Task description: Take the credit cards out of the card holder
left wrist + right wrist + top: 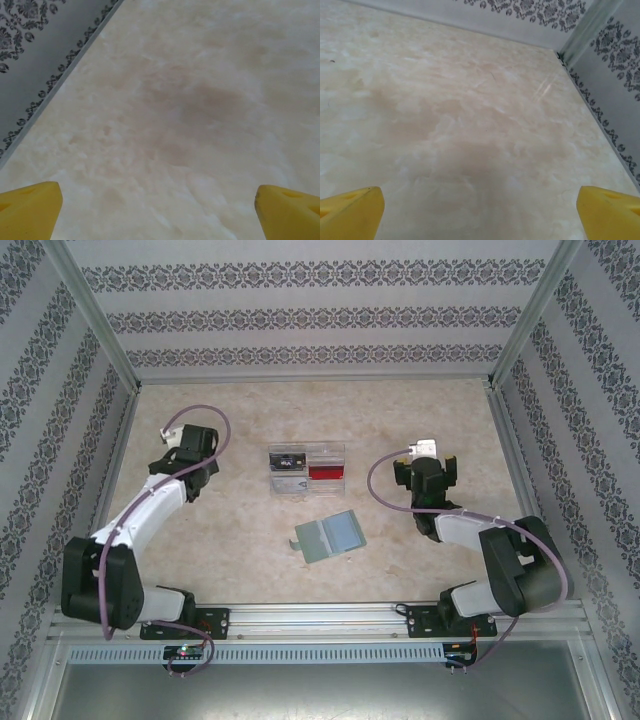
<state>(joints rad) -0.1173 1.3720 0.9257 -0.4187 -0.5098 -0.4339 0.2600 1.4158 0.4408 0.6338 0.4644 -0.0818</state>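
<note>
Left claw and right claw gape empty, the open card holder lying between them at six o'clock from a tray holding a red credit card; removal looks done, so next check the holder's pockets.

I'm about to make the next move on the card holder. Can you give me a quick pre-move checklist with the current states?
1. Left pincer open, nothing between its fingers: ok.
2. Right pincer open, nothing between its fingers: ok.
3. Card holder lying open on the table, between the arms: ok.
4. Holder fully emptied: cannot tell. No red shows inside it in the top view, but it is too small to be sure.
5. Red credit card lying inside the clear tray: ok.
6. Both pincers standing apart from holder and tray: ok.
</note>
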